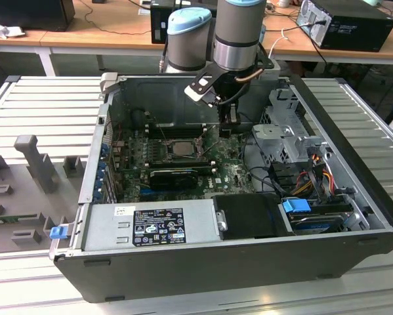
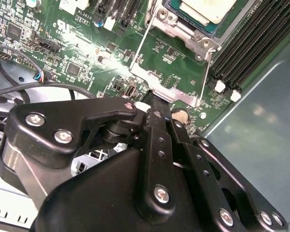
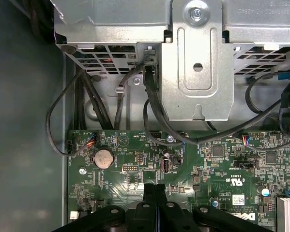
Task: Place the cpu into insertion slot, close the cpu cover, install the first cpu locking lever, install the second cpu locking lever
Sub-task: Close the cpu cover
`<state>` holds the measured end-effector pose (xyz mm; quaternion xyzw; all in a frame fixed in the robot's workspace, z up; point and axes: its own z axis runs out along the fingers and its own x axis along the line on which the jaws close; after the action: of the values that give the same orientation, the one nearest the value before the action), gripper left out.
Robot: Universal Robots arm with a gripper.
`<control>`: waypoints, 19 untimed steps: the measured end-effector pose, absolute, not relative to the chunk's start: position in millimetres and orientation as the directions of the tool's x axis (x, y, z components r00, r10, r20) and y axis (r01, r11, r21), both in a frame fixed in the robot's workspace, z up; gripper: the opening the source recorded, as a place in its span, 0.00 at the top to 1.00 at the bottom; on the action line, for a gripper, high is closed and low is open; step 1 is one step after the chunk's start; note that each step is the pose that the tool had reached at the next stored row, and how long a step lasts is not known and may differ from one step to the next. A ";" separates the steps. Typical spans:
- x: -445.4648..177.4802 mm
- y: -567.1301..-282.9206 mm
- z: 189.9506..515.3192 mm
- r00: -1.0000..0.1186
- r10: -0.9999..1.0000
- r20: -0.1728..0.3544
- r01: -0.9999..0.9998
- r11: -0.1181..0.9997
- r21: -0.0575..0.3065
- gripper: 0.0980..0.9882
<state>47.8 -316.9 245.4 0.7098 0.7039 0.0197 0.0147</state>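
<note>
Printed sticker point(image 1: 158, 226) on the power supply point(image 1: 199, 213) top; white lettering point(image 3: 234, 182) on motherboard point(image 1: 232, 172) beyond it; DELL legible there.

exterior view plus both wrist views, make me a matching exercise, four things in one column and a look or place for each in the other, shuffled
Things:
1. cpu
2. gripper
3. coin battery
4. power supply

Descriptions:
A. round silver disc
B. grey box with a dark label
C. pale silver-grey square
D. black, hanging over the motherboard

Pairs: 1-C, 2-D, 3-A, 4-B
</note>
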 end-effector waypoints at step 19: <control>37.9 -316.9 245.3 0.008 1.000 0.007 0.999 -0.008 0.049 0.99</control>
<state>37.9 -316.9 245.3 0.7098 0.7040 0.0198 0.0147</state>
